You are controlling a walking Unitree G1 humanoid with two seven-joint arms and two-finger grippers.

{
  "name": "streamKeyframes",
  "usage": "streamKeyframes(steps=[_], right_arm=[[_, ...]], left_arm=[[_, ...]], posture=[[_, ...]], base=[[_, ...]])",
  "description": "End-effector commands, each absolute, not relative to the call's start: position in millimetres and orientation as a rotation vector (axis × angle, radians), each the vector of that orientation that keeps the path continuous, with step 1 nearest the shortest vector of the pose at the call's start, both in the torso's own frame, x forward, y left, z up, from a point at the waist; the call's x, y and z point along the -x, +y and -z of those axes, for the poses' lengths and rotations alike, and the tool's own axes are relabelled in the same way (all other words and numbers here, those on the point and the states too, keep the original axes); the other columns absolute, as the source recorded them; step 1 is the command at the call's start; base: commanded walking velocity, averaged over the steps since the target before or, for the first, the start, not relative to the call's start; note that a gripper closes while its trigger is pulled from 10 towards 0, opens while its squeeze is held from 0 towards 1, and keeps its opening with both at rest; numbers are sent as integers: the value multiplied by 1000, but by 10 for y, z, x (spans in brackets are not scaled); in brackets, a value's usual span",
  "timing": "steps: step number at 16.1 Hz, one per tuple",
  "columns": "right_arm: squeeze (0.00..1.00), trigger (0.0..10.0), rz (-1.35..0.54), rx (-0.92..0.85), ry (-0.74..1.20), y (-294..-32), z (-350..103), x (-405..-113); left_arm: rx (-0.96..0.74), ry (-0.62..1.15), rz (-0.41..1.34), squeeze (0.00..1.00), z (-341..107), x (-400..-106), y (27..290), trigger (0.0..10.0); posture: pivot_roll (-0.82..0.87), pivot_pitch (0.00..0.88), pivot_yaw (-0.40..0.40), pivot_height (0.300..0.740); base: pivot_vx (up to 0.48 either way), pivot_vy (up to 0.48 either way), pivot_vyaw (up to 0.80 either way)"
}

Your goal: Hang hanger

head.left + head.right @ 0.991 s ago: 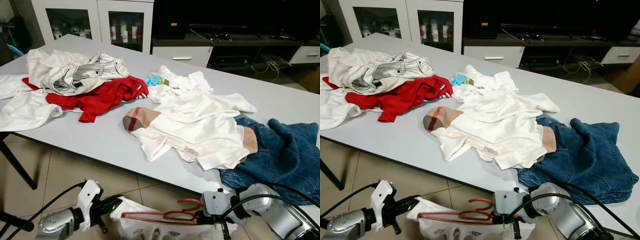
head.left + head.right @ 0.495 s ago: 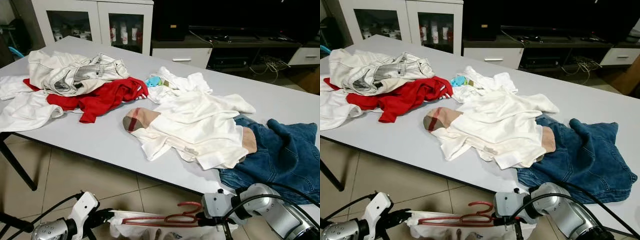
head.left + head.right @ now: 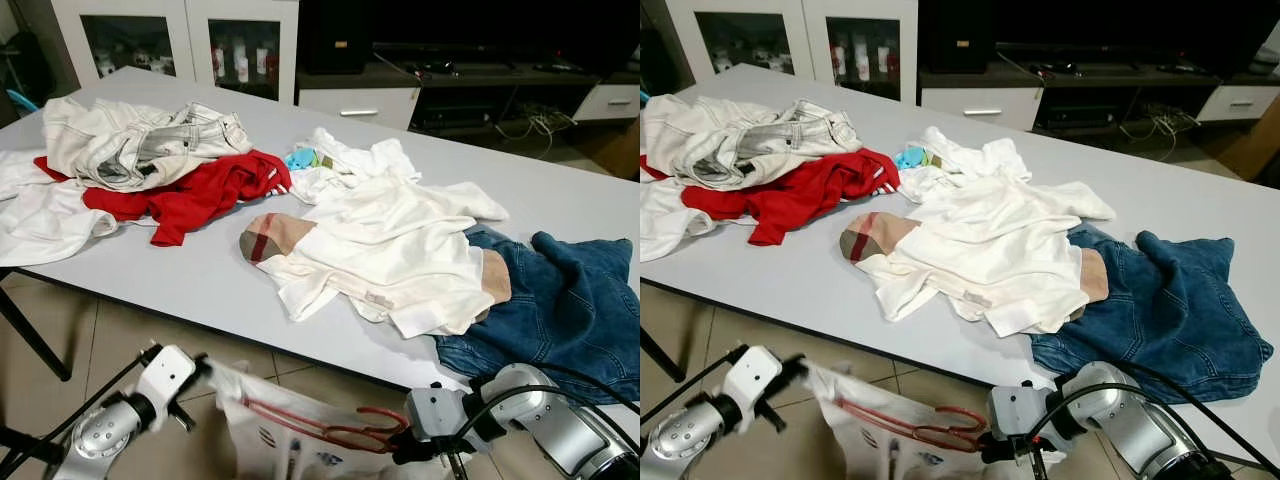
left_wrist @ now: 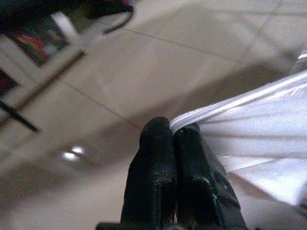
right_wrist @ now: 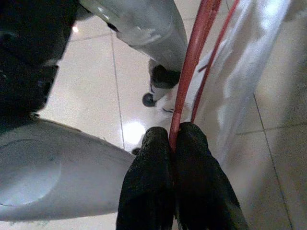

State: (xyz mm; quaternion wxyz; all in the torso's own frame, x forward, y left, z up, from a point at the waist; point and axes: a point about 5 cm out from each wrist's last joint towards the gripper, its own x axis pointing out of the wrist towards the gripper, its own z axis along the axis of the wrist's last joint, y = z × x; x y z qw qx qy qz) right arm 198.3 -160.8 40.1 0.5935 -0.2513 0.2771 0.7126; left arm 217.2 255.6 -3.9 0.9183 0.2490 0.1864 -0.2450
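Both grippers pinch tight: right gripper (image 5: pixel 173 139) on the thin red wire hanger (image 3: pixel 330 430), left gripper (image 4: pixel 173 132) on the white cloth (image 3: pixel 275 430), probably stretching it out.

I see both silver arms held low, left gripper (image 4: pixel 172 139) and right gripper (image 5: pixel 173 139) fingers pressed together.

A grey table (image 3: pixel 190 280) stands on beige floor tiles (image 3: pixel 130 350); white glass-door cabinets (image 3: pixel 180 40) and a dark TV unit (image 3: pixel 470 90) stand behind
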Motion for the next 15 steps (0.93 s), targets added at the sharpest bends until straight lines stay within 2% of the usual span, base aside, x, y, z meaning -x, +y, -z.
streamKeyframes(steps=[1, 7, 12, 15], right_arm=[[0, 0, -1699, 590, 726, -1718, -368, -1927], [0, 0, -1723, 549, 660, -1618, -432, -1980], [0, 0, -1779, 497, 612, -1565, -520, -1952], [0, 0, -1735, 440, 562, -1563, -575, -2008]], left_arm=[[-549, 345, 413, 0, -61, -2269, 2676, 0], [-438, 316, 554, 0, 59, -2175, 2367, 0], [-428, 318, 570, 0, 81, -2172, 2324, 0], [-425, 326, 574, 0, 92, -2170, 2318, 0]], posture=[[30, 0, -57, 740], [33, 0, -57, 740], [31, 0, -56, 740], [33, 0, -56, 740]], base=[[0, 0, 0], [0, 0, 0], [0, 0, 0], [0, 0, 0]])
